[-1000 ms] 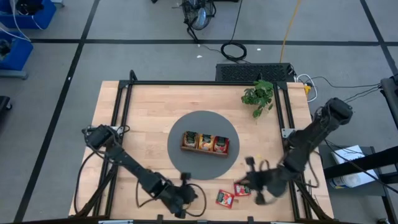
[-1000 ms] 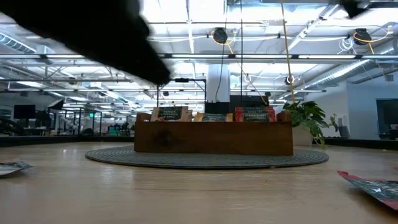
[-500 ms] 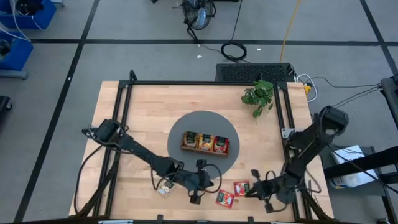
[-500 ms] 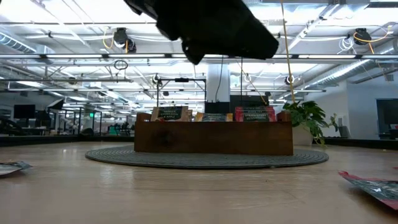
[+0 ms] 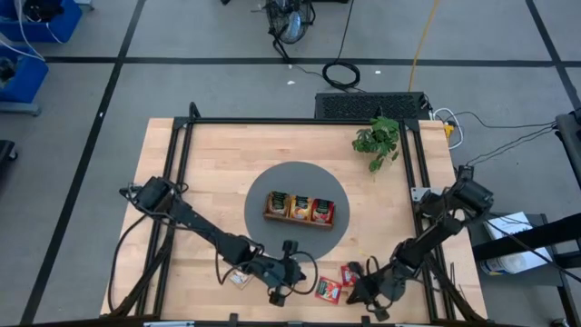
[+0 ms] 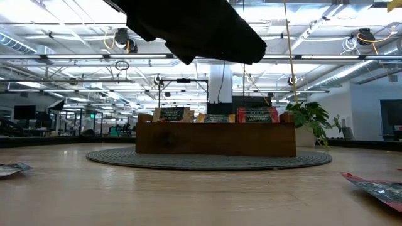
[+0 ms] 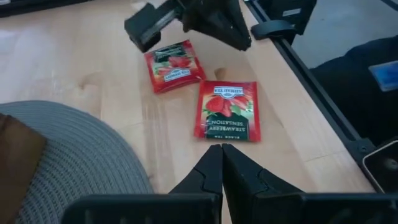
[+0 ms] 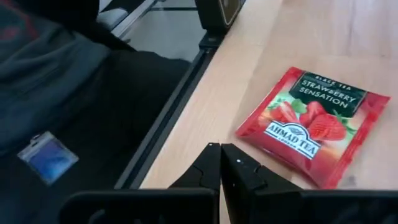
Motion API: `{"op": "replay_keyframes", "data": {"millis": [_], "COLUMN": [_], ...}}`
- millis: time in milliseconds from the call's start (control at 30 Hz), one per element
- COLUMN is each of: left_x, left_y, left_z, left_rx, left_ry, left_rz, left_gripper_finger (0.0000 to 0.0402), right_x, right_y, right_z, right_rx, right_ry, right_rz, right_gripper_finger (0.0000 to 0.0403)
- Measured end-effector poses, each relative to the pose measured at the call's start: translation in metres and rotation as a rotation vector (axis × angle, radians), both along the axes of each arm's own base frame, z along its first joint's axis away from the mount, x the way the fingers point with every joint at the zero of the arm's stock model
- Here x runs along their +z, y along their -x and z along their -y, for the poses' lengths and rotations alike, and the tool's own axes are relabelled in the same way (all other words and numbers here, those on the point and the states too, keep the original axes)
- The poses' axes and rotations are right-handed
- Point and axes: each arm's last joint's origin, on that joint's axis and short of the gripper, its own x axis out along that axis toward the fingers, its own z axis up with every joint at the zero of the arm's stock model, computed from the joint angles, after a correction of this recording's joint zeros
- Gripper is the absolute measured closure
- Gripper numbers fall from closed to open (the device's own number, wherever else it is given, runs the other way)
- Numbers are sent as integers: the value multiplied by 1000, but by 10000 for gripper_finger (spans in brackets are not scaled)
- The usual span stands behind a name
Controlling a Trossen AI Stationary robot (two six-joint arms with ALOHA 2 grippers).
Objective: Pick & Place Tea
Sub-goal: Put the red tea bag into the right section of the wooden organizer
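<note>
Two red sachets beside mat

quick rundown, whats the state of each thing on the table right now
left gripper: shut, empty, by the two red sachets
right gripper: shut, empty, near the table's edge
red sachets: two, lying flat on the bare wood, not held
tan sachet: lying flat beside the left arm
wooden tray: on the grey mat, sachets standing in all three compartments
plant: upright at the far corner
</note>
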Motion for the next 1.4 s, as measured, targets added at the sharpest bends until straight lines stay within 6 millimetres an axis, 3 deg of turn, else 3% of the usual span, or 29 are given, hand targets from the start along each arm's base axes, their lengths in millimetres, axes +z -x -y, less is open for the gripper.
{"op": "replay_keyframes", "data": {"millis": [333, 567, 833, 1100, 1267, 1400], "left_x": [0, -1, -24, -24, -24, -25], "left_y": [0, 2, 11, 5, 4, 4], "left_z": [0, 2, 26, 20, 18, 18], "left_rx": [34, 36, -85, -46, -44, -41], "left_ry": [48, 59, 73, 101, 103, 101], "left_rz": [-13, -22, -83, -80, -80, -81], "left_gripper_finger": [392, 392, 392, 392, 392, 392], "right_x": [-20, -30, -9, -6, -1, -8], "right_y": [-21, -31, -39, -45, -58, -69], "right_z": [20, 23, 30, 30, 28, 28], "right_rx": [-83, -64, -89, 89, 94, 123], "right_ry": [14, 18, 92, 10, 22, 21], "right_rz": [-94, -50, 100, 58, 103, 83], "right_gripper_finger": [403, 403, 403, 403, 403, 403]}}
